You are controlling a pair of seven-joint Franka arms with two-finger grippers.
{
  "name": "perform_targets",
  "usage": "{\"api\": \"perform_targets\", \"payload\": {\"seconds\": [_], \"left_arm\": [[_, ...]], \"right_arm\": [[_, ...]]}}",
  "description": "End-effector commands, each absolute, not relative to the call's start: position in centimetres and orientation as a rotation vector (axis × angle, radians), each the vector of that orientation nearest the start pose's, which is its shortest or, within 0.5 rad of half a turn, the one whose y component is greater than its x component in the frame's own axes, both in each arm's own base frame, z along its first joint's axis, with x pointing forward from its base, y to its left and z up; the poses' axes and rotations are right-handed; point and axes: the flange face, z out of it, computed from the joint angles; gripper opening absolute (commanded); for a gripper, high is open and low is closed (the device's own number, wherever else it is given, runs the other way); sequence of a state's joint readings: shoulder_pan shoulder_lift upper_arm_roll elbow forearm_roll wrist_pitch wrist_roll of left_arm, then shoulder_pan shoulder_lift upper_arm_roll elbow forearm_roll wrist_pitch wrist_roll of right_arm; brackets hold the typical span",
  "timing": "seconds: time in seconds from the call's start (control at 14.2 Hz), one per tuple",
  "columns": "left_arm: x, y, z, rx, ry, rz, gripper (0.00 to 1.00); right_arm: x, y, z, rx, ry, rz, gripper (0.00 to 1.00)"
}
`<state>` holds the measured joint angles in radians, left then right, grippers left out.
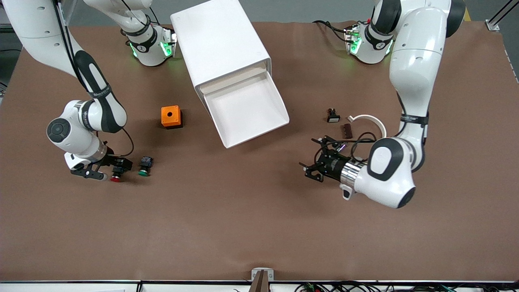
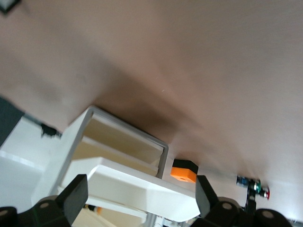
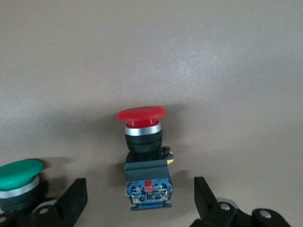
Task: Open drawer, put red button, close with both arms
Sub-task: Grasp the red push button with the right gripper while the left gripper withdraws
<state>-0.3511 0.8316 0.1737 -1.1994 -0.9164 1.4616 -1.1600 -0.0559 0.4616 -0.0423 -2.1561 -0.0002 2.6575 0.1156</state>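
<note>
The drawer (image 1: 247, 111) stands pulled out of the white cabinet (image 1: 219, 40), and its tray holds nothing. The red button (image 1: 116, 173) lies on its side on the table at the right arm's end. My right gripper (image 1: 108, 170) is down at the table, open, with a finger on each side of the button's black body (image 3: 146, 182); neither finger touches it. The red cap (image 3: 141, 114) points away from the hand. My left gripper (image 1: 308, 156) hovers open and empty over bare table beside the drawer's front, and in the left wrist view the drawer (image 2: 142, 189) shows between its fingers farther off.
A green button (image 1: 144, 166) lies close beside the red one. An orange box with a hole (image 1: 171, 117) sits between the buttons and the cabinet. Near the left arm lie a small black switch (image 1: 333, 115), a brown block (image 1: 347, 130) and a white ring piece (image 1: 371, 120).
</note>
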Motion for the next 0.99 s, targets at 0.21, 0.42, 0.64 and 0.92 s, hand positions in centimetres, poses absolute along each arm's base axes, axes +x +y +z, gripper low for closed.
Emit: {"api": "perform_targets", "payload": {"seconds": [0.21, 0.42, 0.64, 0.92], "left_arm": [[67.0, -22.8, 34.4, -2.961, -1.247, 0.959, 1.0], [67.5, -21.6, 38.2, -3.108, -1.003, 0.682, 1.0], [68.1, -20.5, 39.7, -3.159, -0.81, 0.48, 1.0], [68.8, -19.2, 40.1, -3.164, -0.767, 0.398, 1.0]], "right_arm": [[57.1, -5.7, 18.6, -3.126, 0.379, -0.078, 0.58], [57.0, -5.5, 18.6, -3.126, 0.377, -0.066, 0.0], [57.1, -5.2, 19.4, -3.127, 0.363, -0.04, 0.0], [58.6, -4.5, 25.4, -3.123, 0.352, 0.059, 0.0]]}}
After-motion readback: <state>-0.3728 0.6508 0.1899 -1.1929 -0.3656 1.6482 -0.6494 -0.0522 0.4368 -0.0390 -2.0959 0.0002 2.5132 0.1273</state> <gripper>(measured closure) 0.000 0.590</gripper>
